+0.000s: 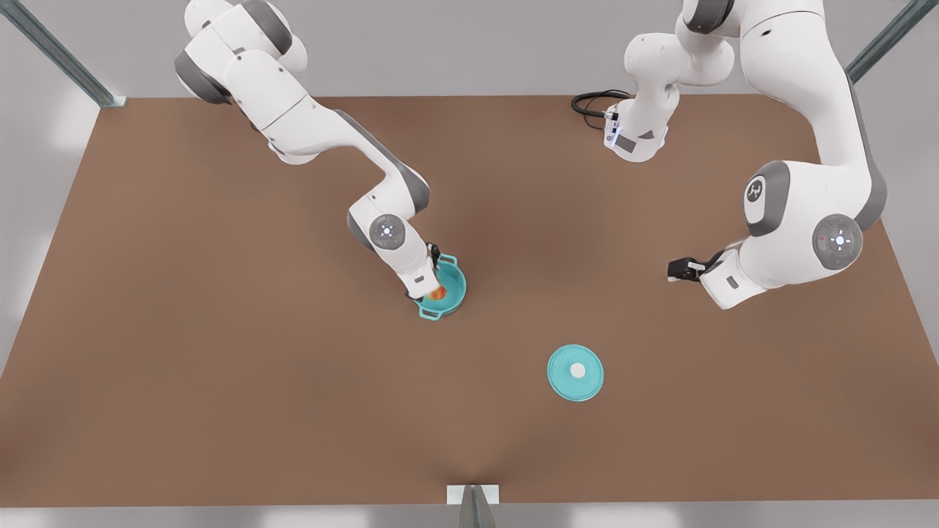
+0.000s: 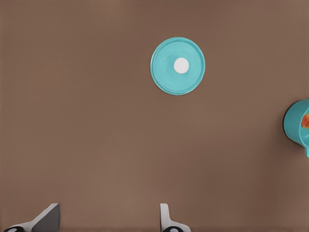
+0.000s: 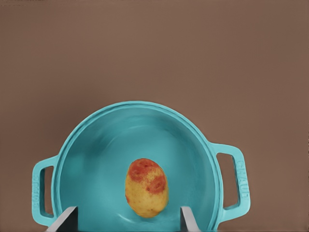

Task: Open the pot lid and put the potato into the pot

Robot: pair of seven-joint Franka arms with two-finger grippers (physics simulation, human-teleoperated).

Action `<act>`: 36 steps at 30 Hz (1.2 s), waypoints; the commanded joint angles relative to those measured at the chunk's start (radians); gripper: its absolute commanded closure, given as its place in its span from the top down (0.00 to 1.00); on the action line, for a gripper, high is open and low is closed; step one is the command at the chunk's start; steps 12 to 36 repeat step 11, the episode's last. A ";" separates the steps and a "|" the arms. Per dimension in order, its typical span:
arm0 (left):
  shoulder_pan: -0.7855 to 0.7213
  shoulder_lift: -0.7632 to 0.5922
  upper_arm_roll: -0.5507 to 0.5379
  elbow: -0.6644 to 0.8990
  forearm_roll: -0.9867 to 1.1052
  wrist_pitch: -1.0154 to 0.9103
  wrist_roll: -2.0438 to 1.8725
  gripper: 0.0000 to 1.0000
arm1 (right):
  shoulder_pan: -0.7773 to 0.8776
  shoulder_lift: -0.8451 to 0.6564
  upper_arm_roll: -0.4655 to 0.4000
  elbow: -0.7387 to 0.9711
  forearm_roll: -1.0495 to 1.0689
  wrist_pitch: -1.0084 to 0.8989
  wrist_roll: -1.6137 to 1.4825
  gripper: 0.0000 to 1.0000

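Hovering our right pincer (image 1: 424, 292) spread wide and empty over the pot (image 1: 443, 287), we judge the potato (image 3: 147, 187) delivered inside, lid (image 1: 575, 372) off on the surface (image 1: 220, 381), left pincer (image 1: 678, 269) waiting open and empty, retreat due.

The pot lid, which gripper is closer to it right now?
Left. The left gripper hangs open above the table, off to the front view's right of the pot lid. The right gripper is farther away, open over the pot holding the potato.
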 commanded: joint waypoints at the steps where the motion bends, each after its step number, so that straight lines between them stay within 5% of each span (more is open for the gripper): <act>1: 0.001 -0.001 0.000 0.002 0.001 -0.001 0.014 1.00 | -0.004 -0.016 -0.002 0.006 0.001 -0.012 0.114 1.00; 4: -0.001 -0.001 0.000 0.011 0.007 0.011 0.006 1.00 | -0.235 -0.249 -0.017 0.055 0.019 -0.377 0.109 1.00; 7: -0.002 -0.003 -0.002 0.012 0.040 0.043 0.006 1.00 | -0.498 -0.260 -0.015 0.226 0.001 -0.710 0.103 1.00; 36: -0.001 -0.003 -0.002 0.014 0.039 0.040 0.008 1.00 | -0.513 -0.251 -0.012 0.226 -0.006 -0.712 0.114 1.00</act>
